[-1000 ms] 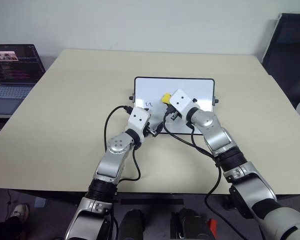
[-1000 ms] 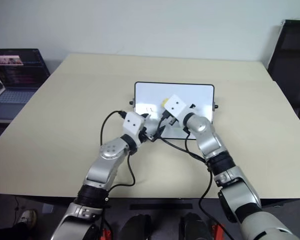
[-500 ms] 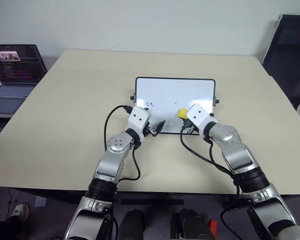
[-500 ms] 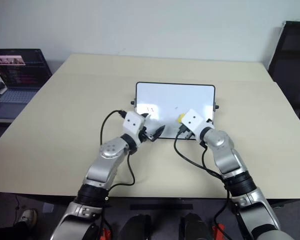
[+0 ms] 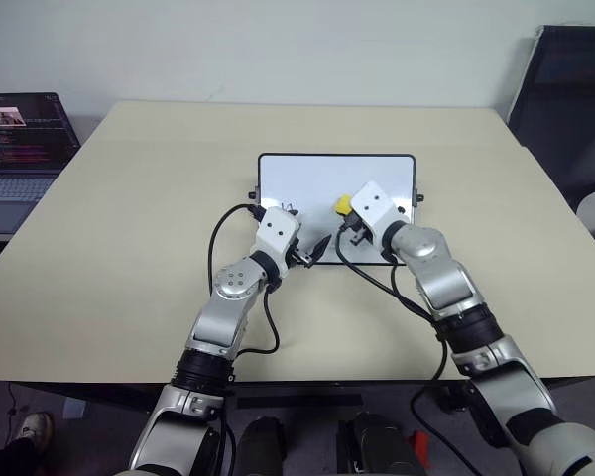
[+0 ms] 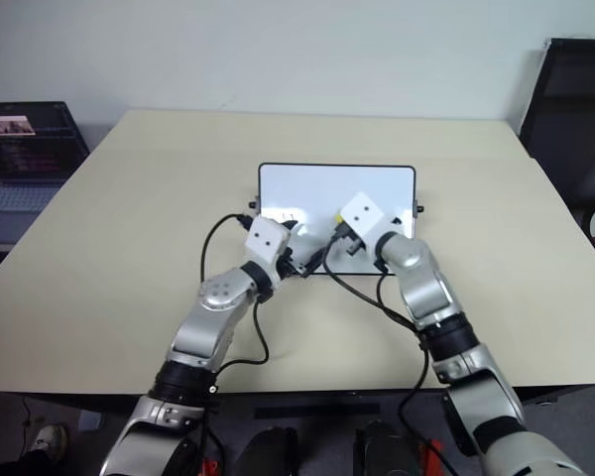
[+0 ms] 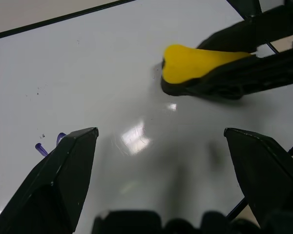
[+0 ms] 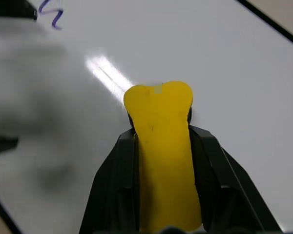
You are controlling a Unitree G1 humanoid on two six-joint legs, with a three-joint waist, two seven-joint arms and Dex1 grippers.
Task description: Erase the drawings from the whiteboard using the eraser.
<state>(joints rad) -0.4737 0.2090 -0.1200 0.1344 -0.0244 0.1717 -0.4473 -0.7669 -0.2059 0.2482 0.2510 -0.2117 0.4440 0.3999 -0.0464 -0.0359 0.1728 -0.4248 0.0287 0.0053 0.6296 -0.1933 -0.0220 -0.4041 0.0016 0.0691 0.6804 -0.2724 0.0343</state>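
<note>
Whiteboard [image 5: 322, 178]: glossy white, rounded corners, thin black frame, flat on matte beige desk [image 5: 129, 228]. Eraser [image 8: 163, 146]: yellow, lobed tip, dark underside, on board, pinched in right gripper [image 8: 162, 129]. Purple drawings [image 7: 49, 144] beside left gripper [image 7: 161, 161], spread.

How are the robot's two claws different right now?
The right gripper has its jaws shut on the yellow eraser, pressed to the whiteboard; the left gripper is empty, jaws wide apart. The right works mid-board; the left sits by the remaining blue drawing. Both have black fingers over the board.
</note>
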